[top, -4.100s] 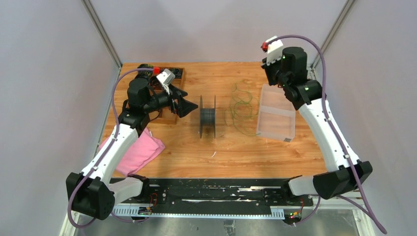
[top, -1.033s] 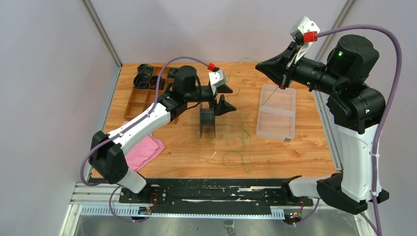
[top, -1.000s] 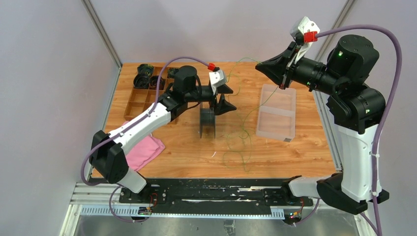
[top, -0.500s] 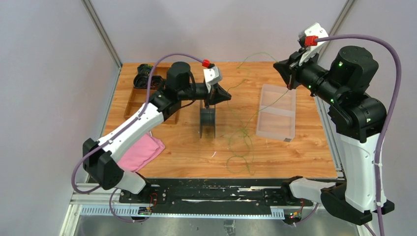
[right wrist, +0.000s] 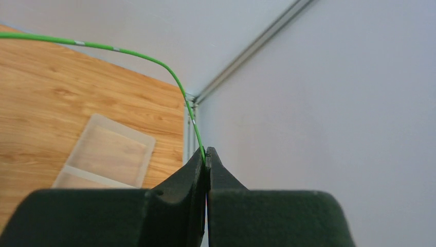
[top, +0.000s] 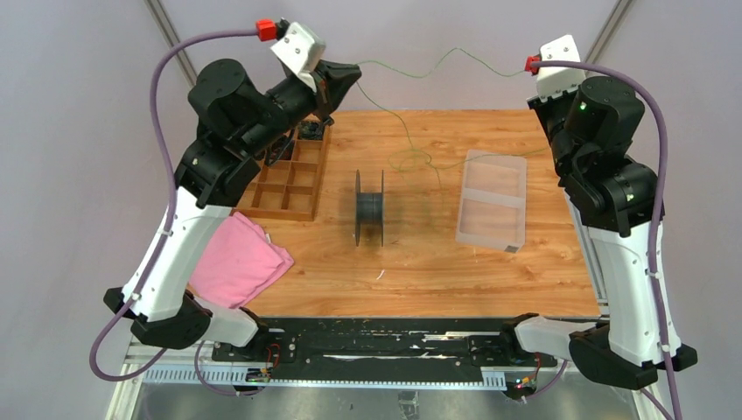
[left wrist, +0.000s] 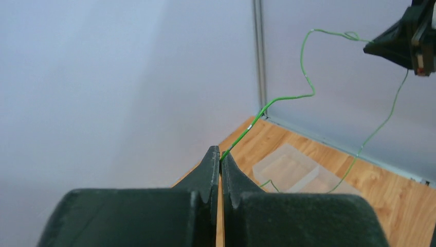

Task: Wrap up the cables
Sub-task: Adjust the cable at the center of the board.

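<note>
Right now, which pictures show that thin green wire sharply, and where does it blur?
Left wrist view: the green wire is crisp where the left fingers pinch it. Right wrist view: equally crisp at the right fingers. Top view: sharp against the back wall, faint and smeared down near the spool.

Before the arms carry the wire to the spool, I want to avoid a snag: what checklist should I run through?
1. Left claw shut on the cable: ok.
2. Right claw shut on the cable: ok.
3. Span between the claws taut: not ok, it is wavy and slack.
4. Spool free, neither claw near it: ok.
5. Cable fastened to the spool: cannot tell.
6. Hanging loop clear of the clear box: cannot tell.
</note>
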Controlling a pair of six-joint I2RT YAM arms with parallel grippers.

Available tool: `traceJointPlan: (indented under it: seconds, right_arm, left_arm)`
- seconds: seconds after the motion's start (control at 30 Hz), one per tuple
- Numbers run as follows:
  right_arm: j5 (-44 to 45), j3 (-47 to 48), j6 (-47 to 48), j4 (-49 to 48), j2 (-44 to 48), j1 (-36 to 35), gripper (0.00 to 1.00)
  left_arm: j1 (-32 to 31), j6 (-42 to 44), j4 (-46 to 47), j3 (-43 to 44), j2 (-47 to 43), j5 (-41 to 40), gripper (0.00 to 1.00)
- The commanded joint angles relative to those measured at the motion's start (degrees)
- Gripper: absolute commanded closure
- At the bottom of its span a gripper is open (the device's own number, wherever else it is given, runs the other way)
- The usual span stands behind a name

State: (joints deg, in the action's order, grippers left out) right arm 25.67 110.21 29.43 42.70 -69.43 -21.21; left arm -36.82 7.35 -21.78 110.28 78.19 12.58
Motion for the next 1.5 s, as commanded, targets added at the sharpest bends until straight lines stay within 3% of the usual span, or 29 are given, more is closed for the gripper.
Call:
traceJointPlan:
  seconds: [0.0,0.37,0.8,1.07,1.3,1.47]
  right_arm:
    - [9.5,-0.1,6.01,-4.98,0.31,0.65,0.99]
    - [16.46,-5.58,16.18,-13.24,2.36,0.65,1.0]
    - [9.78,-17.54,11.58,-11.94,-2.81,0.88,0.99]
    - [2.77,-20.36,6.76,-9.3,-9.65,4.1,0.99]
    - [-8.59,-22.85,1.66,-3.11,-13.47,6.38,0.97]
    - [-20.77,-19.65,-1.93,5.9,-13.07,6.44,0.8]
  left_arm:
    - [0.3,-4.99,-2.58,5.07,2.61,-4.42,1.0]
    - [0.28,-8.34,1.47,0.49,3.68,9.79,1.0]
    - [0.17,-22.62,11.38,-17.34,5.01,21.35,1.0]
    - [-0.79,-18.56,1.43,-6.54,17.56,14.35,1.0]
    - [-0.82,-16.51,-1.53,-3.37,25.16,9.18,1.0]
    - [-0.8,-15.43,-1.86,-1.71,29.58,7.85,1.0]
